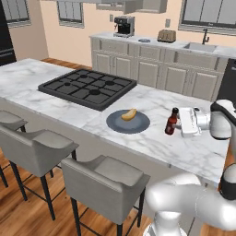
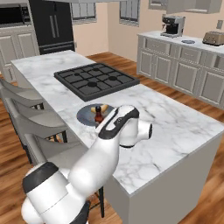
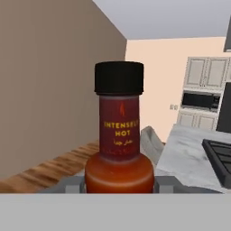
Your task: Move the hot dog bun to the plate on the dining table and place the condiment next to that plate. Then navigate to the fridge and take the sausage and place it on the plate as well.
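While the small golden-tan hot dog bun already lies on the round slate blue-grey plate in the left base view, the second step looks close to done: the slim dark-red condiment bottle with its black cap stands upright on the white grey-veined marble dining table, just beside the plate's right rim. The white two-finger gripper reaches in sideways against the bottle, seemingly closed around it, so I judge it not yet let go. Further along the marble sits a black gas cooktop; grey upholstered stools line the near edge, and beige cabinets run along the far wall with a coffee machine, a toaster and a sink.

From the right base view the arm hides most of the hand, but the bottle's neck rises in front of the plate. At the far end of the room stands the tall black fridge, doors shut; the drive there and the fetching of the sausage are all left to do, as I judge it.

Seen from the hand, the bottle sits square between the dark finger tips, both pressed to its rounded shoulder, its label reading hot; wooden floor and a stool back lie behind it.
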Robot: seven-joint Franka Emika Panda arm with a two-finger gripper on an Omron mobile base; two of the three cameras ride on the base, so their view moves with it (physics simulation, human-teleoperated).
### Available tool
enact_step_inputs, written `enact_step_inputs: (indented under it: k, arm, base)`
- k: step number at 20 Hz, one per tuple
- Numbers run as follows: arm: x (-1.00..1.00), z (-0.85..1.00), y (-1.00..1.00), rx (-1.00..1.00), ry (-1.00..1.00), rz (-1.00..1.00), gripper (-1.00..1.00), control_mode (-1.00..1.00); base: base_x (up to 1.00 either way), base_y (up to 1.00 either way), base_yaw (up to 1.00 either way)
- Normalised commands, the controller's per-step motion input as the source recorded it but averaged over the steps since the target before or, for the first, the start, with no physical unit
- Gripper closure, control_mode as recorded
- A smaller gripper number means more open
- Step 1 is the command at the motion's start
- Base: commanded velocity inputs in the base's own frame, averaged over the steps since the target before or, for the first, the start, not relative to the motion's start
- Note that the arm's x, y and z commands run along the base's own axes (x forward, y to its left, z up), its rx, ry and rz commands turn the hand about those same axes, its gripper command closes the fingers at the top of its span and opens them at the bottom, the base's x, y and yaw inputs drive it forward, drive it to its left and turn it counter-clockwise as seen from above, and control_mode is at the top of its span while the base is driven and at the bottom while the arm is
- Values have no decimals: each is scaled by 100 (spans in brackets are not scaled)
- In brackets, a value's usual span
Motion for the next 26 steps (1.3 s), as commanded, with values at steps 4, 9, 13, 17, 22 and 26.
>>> enact_step_inputs:
  k: [4, 9, 13, 17, 22, 26]
  arm:
    - [63, -43, -4, 0, 0, 8, 100, -100]
    - [50, -41, 0, -2, 0, 2, 100, -100]
    - [41, -38, 0, -3, 0, 0, 100, -100]
    - [39, -34, 0, -3, 0, 0, 100, -100]
    - [43, -36, 0, -1, 0, 0, 100, -100]
    - [40, -35, 0, 0, 0, 1, 100, -100]
  base:
    - [0, 0, 0]
    - [0, 0, 0]
    - [0, 0, 0]
    - [0, 0, 0]
    - [0, 0, 0]
    - [0, 0, 0]
